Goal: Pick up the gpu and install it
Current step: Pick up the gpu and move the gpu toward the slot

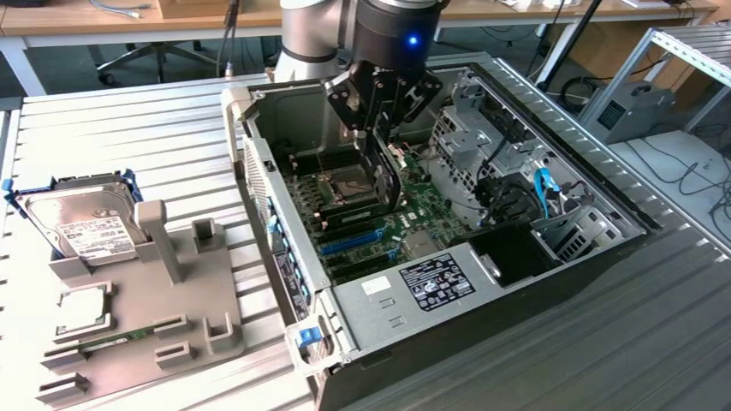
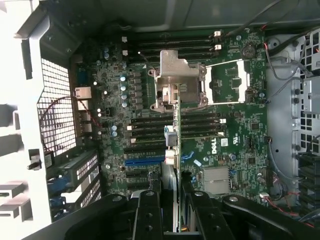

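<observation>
The gpu (image 1: 384, 175) hangs on edge inside the open computer case (image 1: 457, 282), and my gripper (image 1: 379, 128) is shut on its upper edge. In the wrist view the gpu (image 2: 171, 145) shows as a thin edge-on strip running out from between the black fingers (image 2: 149, 212), with my gripper (image 2: 171, 195) shut on it. It hovers over the green motherboard (image 2: 235, 145), close beside the blue expansion slot (image 2: 142, 161) and reaching toward the silver processor socket (image 2: 177, 80). Whether the card touches the board I cannot tell.
The exterior view's left has a grey parts holder (image 1: 149, 317) on the slatted table, with a silver hard drive (image 1: 86, 227) and a narrow green memory stick (image 1: 115, 340). Case walls, drive cages (image 1: 480, 137) and a blue cable (image 1: 546, 188) surround the board.
</observation>
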### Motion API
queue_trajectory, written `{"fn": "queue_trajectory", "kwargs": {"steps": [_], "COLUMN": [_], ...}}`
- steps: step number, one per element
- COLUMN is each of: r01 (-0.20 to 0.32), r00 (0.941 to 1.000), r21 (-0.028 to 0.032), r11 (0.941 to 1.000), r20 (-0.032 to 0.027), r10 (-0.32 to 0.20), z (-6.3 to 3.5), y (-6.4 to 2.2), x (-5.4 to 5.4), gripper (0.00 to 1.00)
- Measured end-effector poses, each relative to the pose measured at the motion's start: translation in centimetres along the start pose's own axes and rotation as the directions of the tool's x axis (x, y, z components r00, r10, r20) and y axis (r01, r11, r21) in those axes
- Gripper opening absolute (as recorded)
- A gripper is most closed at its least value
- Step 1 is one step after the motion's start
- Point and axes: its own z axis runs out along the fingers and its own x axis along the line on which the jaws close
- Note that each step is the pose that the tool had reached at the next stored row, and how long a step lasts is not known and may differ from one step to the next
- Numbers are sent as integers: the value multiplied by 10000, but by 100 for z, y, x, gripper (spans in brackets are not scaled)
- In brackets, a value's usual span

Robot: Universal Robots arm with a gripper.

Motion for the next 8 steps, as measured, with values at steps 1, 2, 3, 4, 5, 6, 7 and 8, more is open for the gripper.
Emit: {"fn": "queue_trajectory", "kwargs": {"steps": [1,2,3,4,5,6,7,8], "r01": [0,0,0,0,0,0,1,1], "r00": [10000,10000,10000,10000,10000,10000,10000,10000], "r21": [-1,-1,0,-1,0,-1,0,-1], "r11": [10000,10000,10000,10000,10000,10000,10000,10000], "r20": [0,0,0,0,0,0,0,0], "r10": [0,0,0,0,0,0,-1,-1], "z": [2,3,4,5,6,8,9,11], "y": [1,2,3,4,5,6,7,8], "x": [-9,-17,-24,-31,-40,-53,-62,-71], "gripper": [26,26,26,26,26,26,26,26]}}
